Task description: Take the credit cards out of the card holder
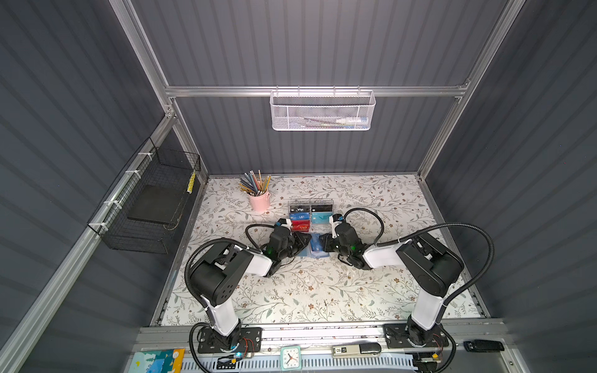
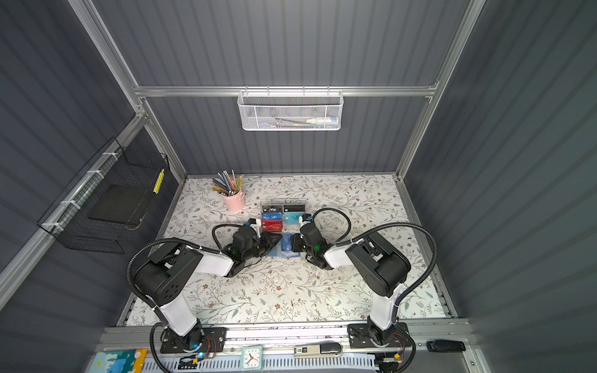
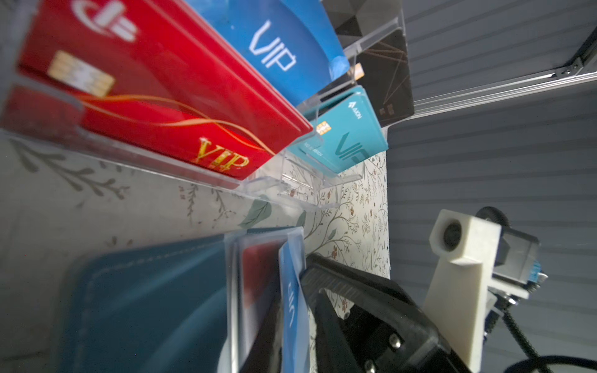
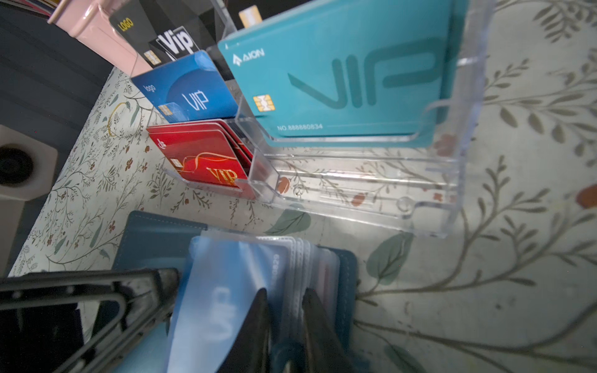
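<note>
The blue-grey card holder lies open on the floral table between both grippers. In the right wrist view my right gripper is shut on the stack of clear sleeves of the card holder. A blue credit card with pale lettering leans out of the sleeves toward the left gripper. In the left wrist view my left gripper is still part open at this blue card, which stands on edge. A white and red card sits in a sleeve beside it, over the cover.
A clear acrylic rack with VIP cards stands just behind the card holder. A pink cup of pencils stands at the back left. A black wire basket hangs on the left wall and a white mesh basket on the back rail.
</note>
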`<state>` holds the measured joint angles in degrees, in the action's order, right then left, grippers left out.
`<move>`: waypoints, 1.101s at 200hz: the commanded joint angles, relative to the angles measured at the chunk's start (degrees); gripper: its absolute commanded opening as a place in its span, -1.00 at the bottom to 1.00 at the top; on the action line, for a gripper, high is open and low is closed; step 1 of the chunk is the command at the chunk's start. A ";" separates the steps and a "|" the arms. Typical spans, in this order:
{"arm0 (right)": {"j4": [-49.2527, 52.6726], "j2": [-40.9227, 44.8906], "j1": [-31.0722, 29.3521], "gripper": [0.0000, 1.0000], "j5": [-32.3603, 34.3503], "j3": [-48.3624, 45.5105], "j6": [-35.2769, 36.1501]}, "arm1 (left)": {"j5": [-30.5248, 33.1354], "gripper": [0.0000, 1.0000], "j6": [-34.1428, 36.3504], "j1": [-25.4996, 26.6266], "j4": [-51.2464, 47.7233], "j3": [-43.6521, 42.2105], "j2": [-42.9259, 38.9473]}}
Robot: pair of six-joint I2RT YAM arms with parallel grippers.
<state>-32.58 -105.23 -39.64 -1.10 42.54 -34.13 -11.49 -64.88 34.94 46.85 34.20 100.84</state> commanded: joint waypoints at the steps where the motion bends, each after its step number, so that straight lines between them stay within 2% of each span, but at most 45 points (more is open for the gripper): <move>1: 16.14 -5.16 -1.94 -0.58 -5.16 -3.32 0.46 | -1.74 -0.61 0.87 0.83 4.64 2.80 0.30; 93: 16.14 -5.84 -1.95 -0.58 -5.05 -3.09 0.46 | -3.05 -0.60 -1.34 1.01 10.23 3.79 5.15; 133: 16.22 -5.95 -1.94 -0.58 -5.06 -2.78 0.61 | -3.03 -0.79 -1.20 0.97 10.63 3.49 4.96; 220: 16.66 -5.45 -1.82 -0.45 -5.74 -2.70 0.41 | -3.22 -0.96 -0.36 1.01 11.00 0.97 4.07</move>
<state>-32.64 -105.60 -39.64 -1.21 42.81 -34.17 -11.81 -66.22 34.85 51.64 35.00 105.67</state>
